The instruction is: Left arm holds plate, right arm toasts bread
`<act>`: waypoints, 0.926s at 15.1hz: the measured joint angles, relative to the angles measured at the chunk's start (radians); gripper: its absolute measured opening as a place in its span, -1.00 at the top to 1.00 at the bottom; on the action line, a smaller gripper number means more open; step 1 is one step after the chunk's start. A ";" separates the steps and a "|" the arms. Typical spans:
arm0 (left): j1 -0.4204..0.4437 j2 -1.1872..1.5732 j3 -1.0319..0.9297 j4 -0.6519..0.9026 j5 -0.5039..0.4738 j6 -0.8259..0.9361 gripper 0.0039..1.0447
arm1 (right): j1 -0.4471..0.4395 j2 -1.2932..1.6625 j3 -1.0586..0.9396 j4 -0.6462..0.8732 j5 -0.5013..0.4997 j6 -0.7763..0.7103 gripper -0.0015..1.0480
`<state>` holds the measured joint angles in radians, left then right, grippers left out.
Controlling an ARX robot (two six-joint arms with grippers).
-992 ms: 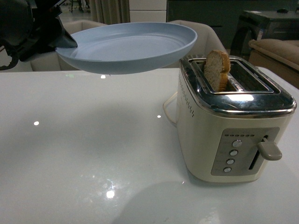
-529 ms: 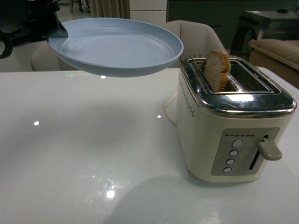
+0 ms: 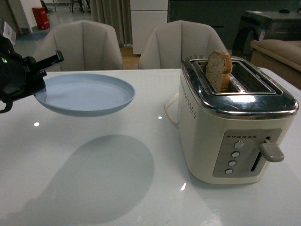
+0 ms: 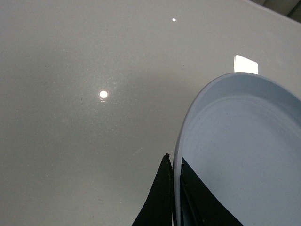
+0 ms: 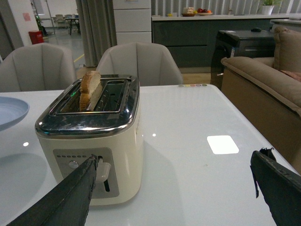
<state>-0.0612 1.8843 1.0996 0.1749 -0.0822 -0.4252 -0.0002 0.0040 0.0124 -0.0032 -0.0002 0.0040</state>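
Bread (image 3: 218, 70) stands raised in the toaster (image 3: 207, 136); left fingers (image 4: 159, 200) pinch the plate (image 3: 87, 93), right fingers (image 5: 63, 202) gape wide, probably pressing the lever (image 3: 271, 151) next.

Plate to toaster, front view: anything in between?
Only bare white table and the toaster's cord loop; the plate hangs clear, front view.
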 joint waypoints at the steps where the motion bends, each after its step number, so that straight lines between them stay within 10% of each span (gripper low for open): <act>1: 0.005 0.023 0.000 0.011 0.002 -0.001 0.96 | 0.000 0.000 0.000 0.000 0.000 0.000 -0.88; 14: 0.026 0.212 0.013 0.041 -0.084 0.064 0.96 | 0.000 0.000 0.000 0.000 0.000 0.000 -0.88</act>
<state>-0.0353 2.0968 1.1126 0.2161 -0.1658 -0.3611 -0.0002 0.0040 0.0124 -0.0036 0.0002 0.0040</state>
